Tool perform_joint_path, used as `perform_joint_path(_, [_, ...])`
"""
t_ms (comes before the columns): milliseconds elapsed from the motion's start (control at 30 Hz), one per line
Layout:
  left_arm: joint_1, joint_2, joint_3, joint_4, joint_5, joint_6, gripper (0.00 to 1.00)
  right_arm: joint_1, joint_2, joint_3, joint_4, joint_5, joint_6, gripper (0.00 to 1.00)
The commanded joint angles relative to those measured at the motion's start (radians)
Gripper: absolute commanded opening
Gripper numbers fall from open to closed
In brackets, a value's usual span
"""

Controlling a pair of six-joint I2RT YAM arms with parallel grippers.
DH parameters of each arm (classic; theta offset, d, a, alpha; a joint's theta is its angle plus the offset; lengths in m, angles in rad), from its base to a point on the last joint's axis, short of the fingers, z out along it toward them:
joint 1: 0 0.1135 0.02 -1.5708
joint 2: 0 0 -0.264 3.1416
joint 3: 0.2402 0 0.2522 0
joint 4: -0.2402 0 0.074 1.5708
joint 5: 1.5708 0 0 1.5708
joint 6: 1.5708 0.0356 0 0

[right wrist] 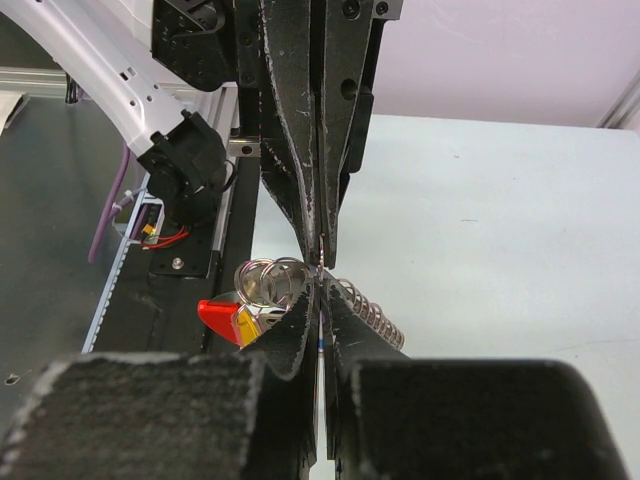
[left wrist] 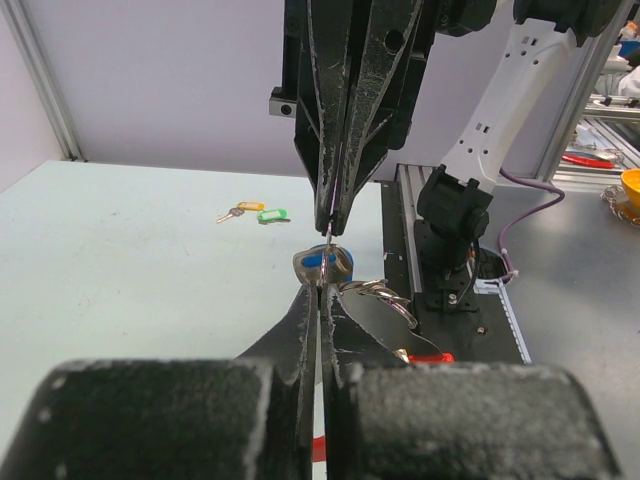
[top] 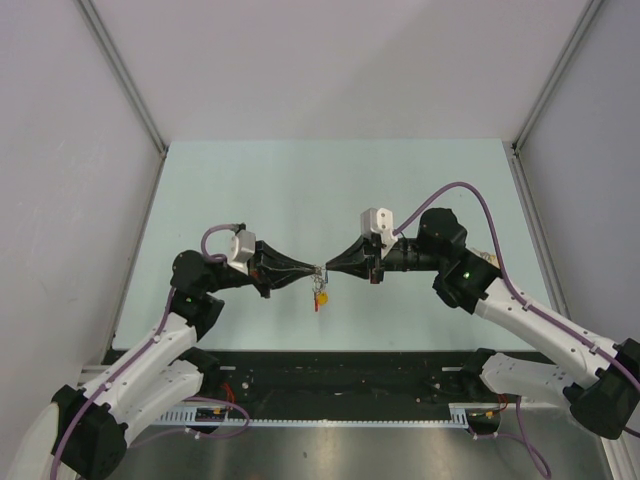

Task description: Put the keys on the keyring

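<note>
Two arms meet nose to nose above the pale surface [top: 300,190] as I steer them from afar; the left claw [top: 308,271] and the right claw [top: 332,267] are both pressed together, tip against tip, each nipping the small bunch of the keyring [right wrist: 268,281] that hangs in the air between them; which strand of wire or key blade each one has, I cannot tell, since the metal is too fine and the fingers cover it; a blue-headed key [left wrist: 322,262] sits right at the meeting point, silver loops and a run of coiled wire [right wrist: 372,308] bulge out beside the tips, and a red and yellow tag [right wrist: 228,318] dangles underneath; two more keys, a yellow-tagged key [left wrist: 243,210] and a green-tagged key [left wrist: 272,215], lie together on the surface well apart from the action, so I judge the job only part done; the danger, as I read it, lies in how little metal each claw holds; a slight pull apart or a twist out of line could snap the ring wire shut or slide it out of a grip, and the whole bunch would drop to the surface; pressing the tips harder together could make the key skate off the wire instead of threading; the swinging tag could also tug the ring askew.
</note>
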Motion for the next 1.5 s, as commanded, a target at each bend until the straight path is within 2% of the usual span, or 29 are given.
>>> perform_joint_path(0, [-0.003, -0.018, 0.003, 0.059, 0.002, 0.008, 0.0, 0.003, 0.007, 0.004, 0.053, -0.007, 0.023, 0.0])
perform_joint_path(633, [-0.003, -0.023, -0.005, 0.064, -0.008, 0.008, 0.0, 0.003, -0.014, 0.002, 0.033, 0.038, 0.02, 0.0])
perform_joint_path(1467, [-0.002, -0.018, -0.005, 0.074, -0.012, 0.006, 0.0, 0.005, -0.004, 0.004, 0.047, 0.002, 0.032, 0.0])
